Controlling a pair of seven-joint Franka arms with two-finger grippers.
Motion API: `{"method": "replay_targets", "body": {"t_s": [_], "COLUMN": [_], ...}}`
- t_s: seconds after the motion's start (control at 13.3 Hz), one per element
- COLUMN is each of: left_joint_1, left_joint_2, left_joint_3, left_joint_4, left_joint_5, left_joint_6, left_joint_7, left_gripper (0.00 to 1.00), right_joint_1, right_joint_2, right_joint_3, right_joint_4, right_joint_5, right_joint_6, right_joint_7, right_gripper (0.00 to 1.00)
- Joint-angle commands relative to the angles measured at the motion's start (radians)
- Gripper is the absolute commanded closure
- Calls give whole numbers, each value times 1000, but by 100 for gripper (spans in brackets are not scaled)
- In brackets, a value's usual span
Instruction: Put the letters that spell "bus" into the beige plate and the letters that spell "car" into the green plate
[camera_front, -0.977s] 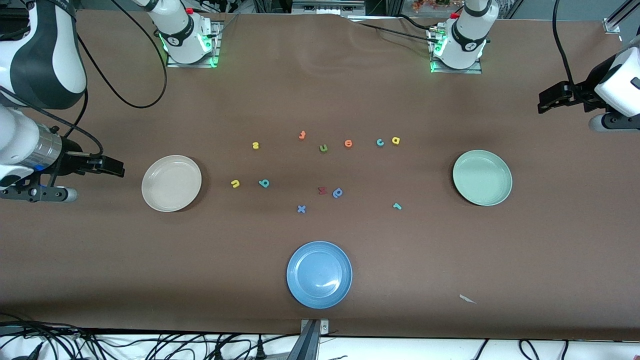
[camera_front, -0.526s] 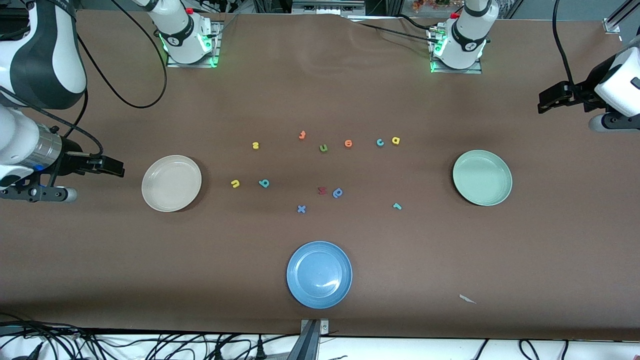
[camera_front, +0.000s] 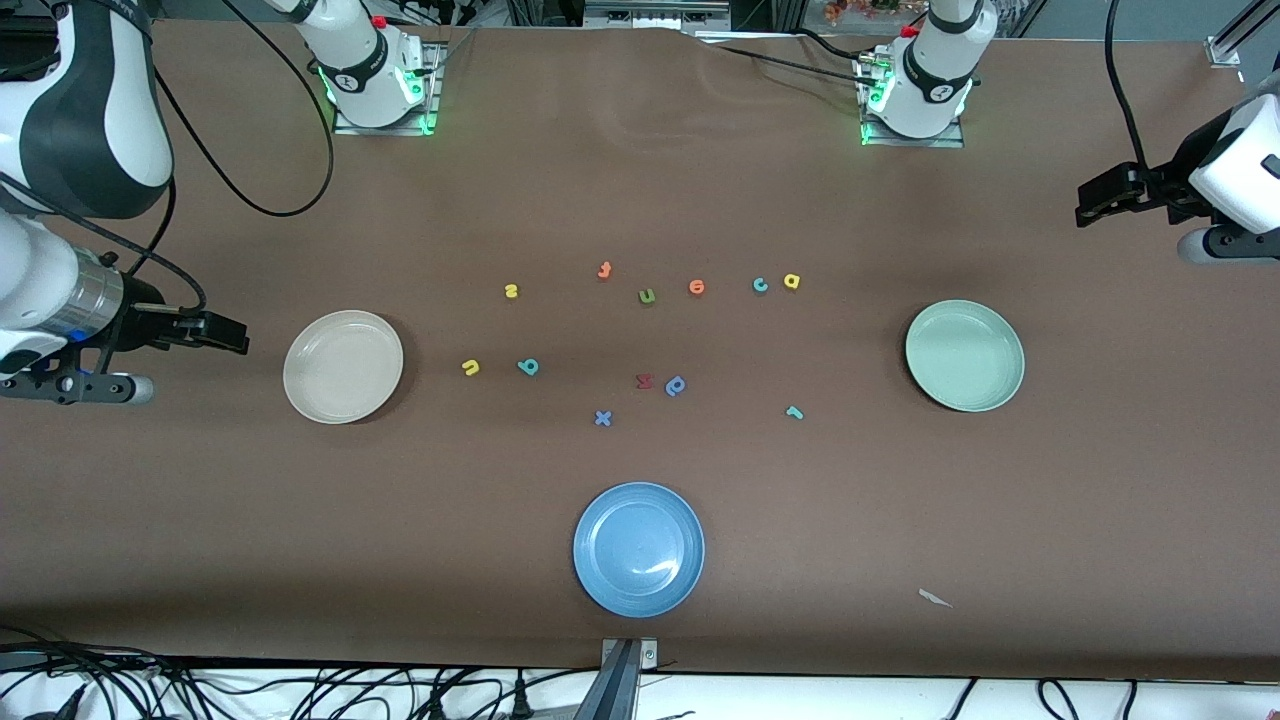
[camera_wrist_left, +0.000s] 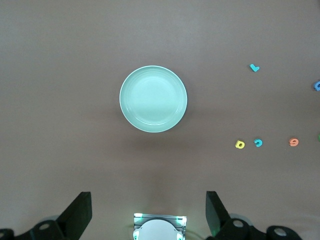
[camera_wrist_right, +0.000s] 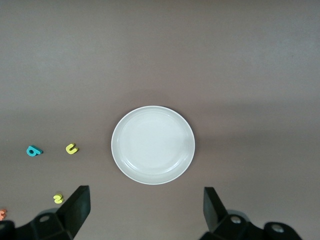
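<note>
Lowest in the front view, at bottom centre, sits the blue plate (camera_front: 638, 549), with a white scrap (camera_front: 934, 598) low in the frame toward the left arm's end of the table. Above the blue plate comes the blue "x" (camera_front: 602, 418) and, toward the left arm's end, the teal "r" (camera_front: 794, 411). Next lie the red "m" (camera_front: 645, 380) close beside the blue "p" (camera_front: 676, 385). Level with them, toward the right arm's end, are the teal "b" (camera_front: 528, 366) and the yellow "u" (camera_front: 470, 367), near the beige plate (camera_front: 343, 366). The green plate (camera_front: 964, 355) lies at mid-height at the left arm's end. Both plates hold nothing. Higher in the frame runs a loose row: yellow "s" (camera_front: 511, 291), green "u" (camera_front: 646, 295), orange round letter (camera_front: 697, 287), teal "c" (camera_front: 760, 285) just beside yellow "a" (camera_front: 791, 281), and the orange "t" (camera_front: 604, 270) highest. Both arms wait. The right gripper (camera_front: 228, 333) hangs above the table's edge beside the beige plate, and the left gripper (camera_front: 1098, 200) hangs above the table's other end, higher in the frame than the green plate. Each has its fingers spread wide and grips nothing.
</note>
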Motion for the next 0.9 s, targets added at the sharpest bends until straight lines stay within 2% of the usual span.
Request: {"method": "replay_targets", "body": {"t_s": [0.0,0.45,0.83], "left_joint_1": [-4,-4,-4], "left_joint_2": [17,17,17], "left_joint_3": [1,1,1], "left_joint_4": [36,36,36], "left_joint_5": [13,13,13], "left_joint_6": [-25,-25,-25], "left_joint_7": [1,1,1], "left_gripper": [0,0,0], "right_joint_1": [0,8,97], "right_joint_2": [-16,-3,30], "right_joint_3": [4,5,5], "right_joint_4": [3,2,2], "right_joint_5": [-2,-7,-14], "right_joint_6": [-19,-47,-25], "right_joint_7": [7,19,102], "right_gripper": [0,0,0]}}
